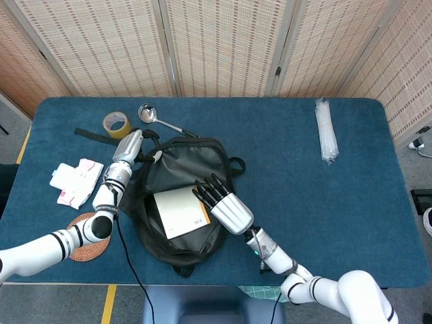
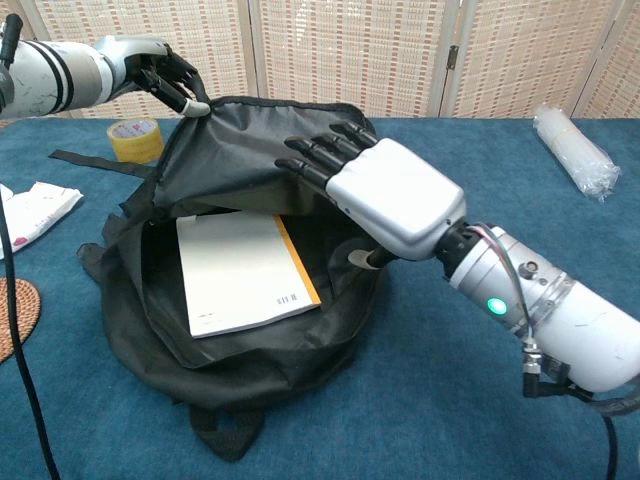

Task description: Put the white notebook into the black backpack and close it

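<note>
The black backpack [image 1: 179, 196] lies open on the blue worktop [image 1: 304, 182], its flap lifted at the far left corner. The left hand [image 2: 160, 75] pinches that top edge of the flap and holds it up, as the chest view shows plainly. Inside the opening the white notebook [image 2: 245, 270] lies flat on the bag's lining, cover up, its orange spine edge towards the right hand; it sits wholly within the rim of the bag. The right hand [image 2: 385, 190] hovers just above the bag's right side, fingers [image 2: 320, 150] stretched out and apart, holding nothing and clear of the notebook. Beyond the bag, near the far left of the worktop, sit a roll of yellow tape [image 1: 116, 124] and a metal ladle [image 1: 158, 119]. A white packet [image 1: 75, 181] lies at the left edge, with a woven coaster [image 1: 88, 239] nearer the front. Well apart on the far right lies a clear plastic bundle [image 1: 325, 131]
</note>
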Robot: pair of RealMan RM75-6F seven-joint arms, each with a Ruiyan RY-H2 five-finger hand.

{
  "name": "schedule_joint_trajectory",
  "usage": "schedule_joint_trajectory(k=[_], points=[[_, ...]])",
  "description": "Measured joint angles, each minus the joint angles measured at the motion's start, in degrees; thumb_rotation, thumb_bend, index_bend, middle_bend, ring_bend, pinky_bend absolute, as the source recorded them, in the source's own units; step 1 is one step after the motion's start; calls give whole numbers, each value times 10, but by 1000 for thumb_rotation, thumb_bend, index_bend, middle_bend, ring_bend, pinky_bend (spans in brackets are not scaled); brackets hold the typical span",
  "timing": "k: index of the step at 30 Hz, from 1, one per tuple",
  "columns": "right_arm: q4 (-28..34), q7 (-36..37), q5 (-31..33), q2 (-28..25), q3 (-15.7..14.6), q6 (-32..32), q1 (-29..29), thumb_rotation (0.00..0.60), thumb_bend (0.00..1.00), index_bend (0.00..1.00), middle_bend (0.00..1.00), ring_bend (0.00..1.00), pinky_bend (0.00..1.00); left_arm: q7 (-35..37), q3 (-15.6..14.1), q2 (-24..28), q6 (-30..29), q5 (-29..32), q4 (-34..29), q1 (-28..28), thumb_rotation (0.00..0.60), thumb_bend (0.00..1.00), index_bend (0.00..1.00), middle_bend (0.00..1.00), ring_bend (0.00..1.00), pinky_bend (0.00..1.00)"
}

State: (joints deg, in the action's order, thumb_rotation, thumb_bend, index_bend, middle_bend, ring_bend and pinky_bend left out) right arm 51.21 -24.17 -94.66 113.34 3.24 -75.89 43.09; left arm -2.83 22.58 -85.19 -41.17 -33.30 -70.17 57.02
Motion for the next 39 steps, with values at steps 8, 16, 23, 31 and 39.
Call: schedule_joint_trajectory(k=[8,16,23,31,39], points=[[97,-4,-13,-108,-40,-51,-69,600,190,0,39,83,10,15,-10,36,31,-21,-46,-17,600,332,299,240,140,0],[178,7,-17,-202,-60,-109,-135,600,189,0,49,99,22,59,-10,78,21,-77,-110,-55,600,314,239,211,120,0],[196,57,-3,-254,-45,-148,-175,600,188,0,65,146,90,98,-14,118,-1,-129,-161,-97,600,316,262,211,130,0],[218,89,29,-294,-24,-158,-211,600,189,0,75,162,129,157,-20,162,-21,-203,-206,-149,600,299,263,211,142,0],[264,123,52,-347,-22,-141,-234,600,327,124,205,279,277,145,-43,174,-95,-238,-217,-190,600,517,310,224,198,13]])
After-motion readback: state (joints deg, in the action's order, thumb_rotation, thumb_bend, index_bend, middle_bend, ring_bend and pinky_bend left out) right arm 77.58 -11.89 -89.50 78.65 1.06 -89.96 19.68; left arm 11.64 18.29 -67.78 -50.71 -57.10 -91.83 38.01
